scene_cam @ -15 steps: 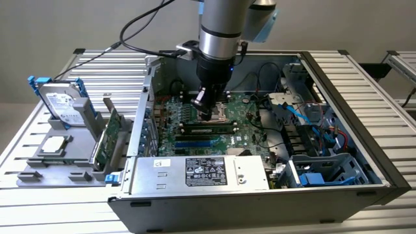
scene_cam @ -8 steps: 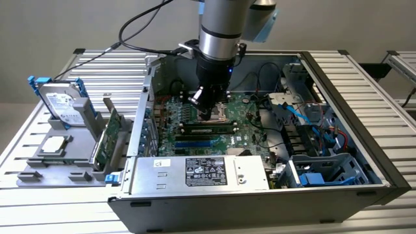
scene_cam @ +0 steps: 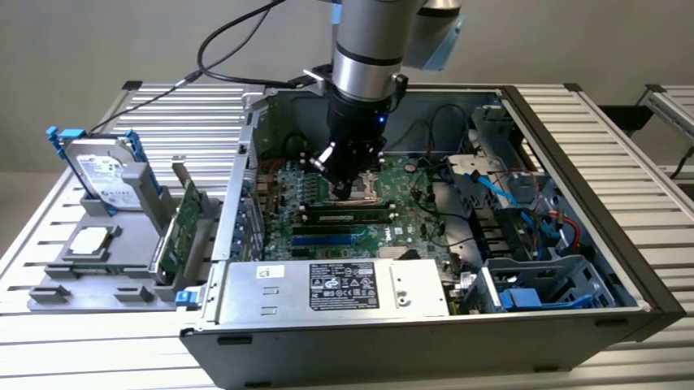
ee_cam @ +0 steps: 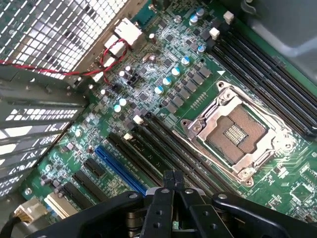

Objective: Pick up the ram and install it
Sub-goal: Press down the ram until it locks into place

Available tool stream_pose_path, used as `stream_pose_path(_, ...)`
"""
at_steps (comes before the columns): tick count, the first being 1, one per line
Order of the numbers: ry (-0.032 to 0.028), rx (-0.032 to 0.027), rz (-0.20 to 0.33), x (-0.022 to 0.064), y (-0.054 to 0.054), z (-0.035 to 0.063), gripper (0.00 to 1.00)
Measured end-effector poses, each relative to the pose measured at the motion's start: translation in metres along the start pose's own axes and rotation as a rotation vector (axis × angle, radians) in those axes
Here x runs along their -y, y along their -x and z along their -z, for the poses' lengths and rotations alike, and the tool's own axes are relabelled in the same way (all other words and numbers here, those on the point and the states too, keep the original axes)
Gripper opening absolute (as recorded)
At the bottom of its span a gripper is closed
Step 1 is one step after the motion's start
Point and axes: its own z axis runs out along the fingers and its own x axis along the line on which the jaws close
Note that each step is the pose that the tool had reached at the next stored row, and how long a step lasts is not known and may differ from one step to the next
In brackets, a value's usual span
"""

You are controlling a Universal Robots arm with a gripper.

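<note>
The ram is a narrow green stick with dark chips. It stands along the memory slots of the motherboard inside the open computer case. My gripper hangs just above and behind it, fingers pointing down at the board. In the wrist view the gripper is shut, its black fingers pressed together with nothing showing between them, over the long black memory slots. The stick shows among the slots in that view. I cannot tell whether the fingertips touch the stick.
The empty CPU socket lies beside the slots. A power supply fills the case's near side, and a drive cage with blue cables sits on the exterior view's right. Outside, a grey tray holds a hard drive and an expansion card.
</note>
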Motion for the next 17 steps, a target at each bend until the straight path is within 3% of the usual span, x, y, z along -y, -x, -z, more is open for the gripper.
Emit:
stream_pose_path(10, 0.015, 0.0091, -0.137, 0.0, 0.0, 0.0, 0.11)
stream_pose_path(17, 0.0252, 0.0261, -0.211, 0.0, 0.0001, -0.0001, 0.11)
